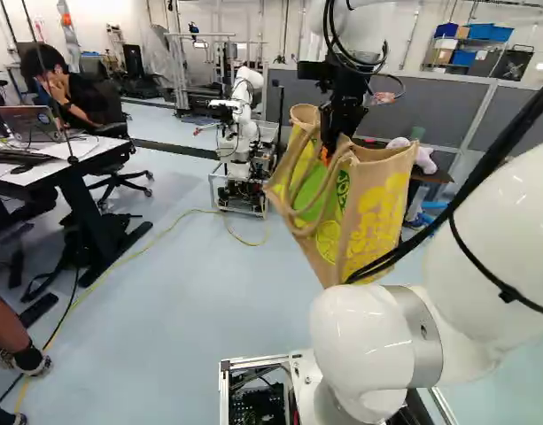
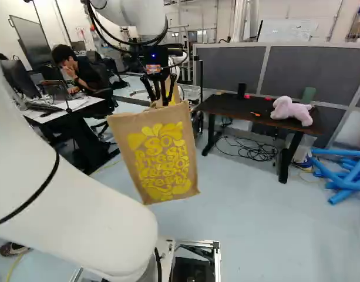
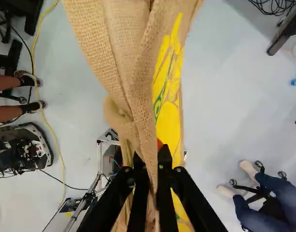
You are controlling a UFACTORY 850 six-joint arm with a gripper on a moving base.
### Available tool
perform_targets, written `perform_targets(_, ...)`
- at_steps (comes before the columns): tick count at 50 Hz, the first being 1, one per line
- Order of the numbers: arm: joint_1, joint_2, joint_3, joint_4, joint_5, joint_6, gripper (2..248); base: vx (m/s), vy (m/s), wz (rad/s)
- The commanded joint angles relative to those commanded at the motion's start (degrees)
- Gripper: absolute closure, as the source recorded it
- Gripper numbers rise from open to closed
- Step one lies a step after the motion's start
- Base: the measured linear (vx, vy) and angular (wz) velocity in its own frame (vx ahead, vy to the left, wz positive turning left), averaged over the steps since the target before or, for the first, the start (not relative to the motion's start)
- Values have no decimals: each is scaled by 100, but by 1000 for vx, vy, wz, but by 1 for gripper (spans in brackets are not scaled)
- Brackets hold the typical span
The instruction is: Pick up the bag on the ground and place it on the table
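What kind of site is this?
Probably a robotics lab: another white robot arm on a wheeled frame, a desk with a laptop, and gray partition panels around a dark table.

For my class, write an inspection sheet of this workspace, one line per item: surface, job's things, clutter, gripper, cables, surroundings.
Surface: dark rectangular table beside grey partitions; bag not on it.
Job's things: tan woven bag with yellow print, hanging above the pale blue floor.
Clutter: on the dark table, pink plush toy, black upright object, green cylinder, small red and orange pieces.
Gripper: black gripper shut on the bag.
Cables: tangled black cables under the dark table; yellow cable across the floor.
Surroundings: another robot, white; blue foam-like tubes on the floor; white-topped desk with laptop.
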Motion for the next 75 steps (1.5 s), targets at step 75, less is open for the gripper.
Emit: perform_targets(75,0,0,0,0,0,0,227,65,-27,-133)
